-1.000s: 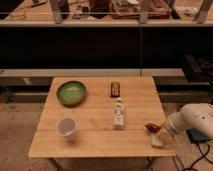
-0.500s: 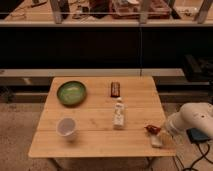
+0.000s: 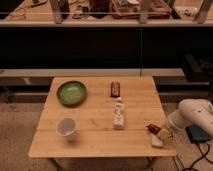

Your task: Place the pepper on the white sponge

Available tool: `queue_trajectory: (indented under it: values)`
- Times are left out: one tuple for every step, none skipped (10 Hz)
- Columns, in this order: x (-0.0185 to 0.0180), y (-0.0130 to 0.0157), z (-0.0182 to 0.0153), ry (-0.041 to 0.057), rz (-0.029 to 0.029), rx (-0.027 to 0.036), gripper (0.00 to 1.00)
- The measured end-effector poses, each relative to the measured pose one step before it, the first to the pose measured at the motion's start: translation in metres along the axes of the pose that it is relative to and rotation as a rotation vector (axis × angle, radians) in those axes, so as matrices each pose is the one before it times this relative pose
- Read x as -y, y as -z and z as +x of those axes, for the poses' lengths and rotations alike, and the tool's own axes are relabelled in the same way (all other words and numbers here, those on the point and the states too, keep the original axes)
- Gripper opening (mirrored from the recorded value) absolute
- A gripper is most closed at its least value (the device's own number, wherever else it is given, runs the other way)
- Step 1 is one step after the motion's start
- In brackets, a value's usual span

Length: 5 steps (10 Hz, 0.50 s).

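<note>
1. The gripper point(image 3: 161, 131) is still low at the bench's point(image 3: 95, 132) right front corner.
2. I cannot tell if it is open or closed.
3. The pepper point(image 3: 152, 128) sits right by the gripper, at the top edge of the white sponge point(image 3: 157, 141).
4. Its long side runs left to right.
5. A white tube point(image 3: 118, 114), brown bar point(image 3: 115, 89), green bowl point(image 3: 71, 92) and cup point(image 3: 66, 127) sit further left.
</note>
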Motion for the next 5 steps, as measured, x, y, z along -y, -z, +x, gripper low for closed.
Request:
queue_trajectory:
  values:
    - [0.00118, -0.00001, -0.00207, 0.00210, -0.00941, 0.01102, 0.80]
    - [-0.00015, 0.00101, 0.00008, 0.00247, -0.00474, 0.00884, 0.80]
    - [-0.00153, 0.00196, 0.00024, 0.00598, -0.00646, 0.01183, 0.80]
    - [-0.00072, 0.00222, -0.00225, 0.01159, 0.00221, 0.02243, 0.80]
    - [-0.00099, 0.00376, -0.00198, 0.01824, 0.01783, 0.03775, 0.80]
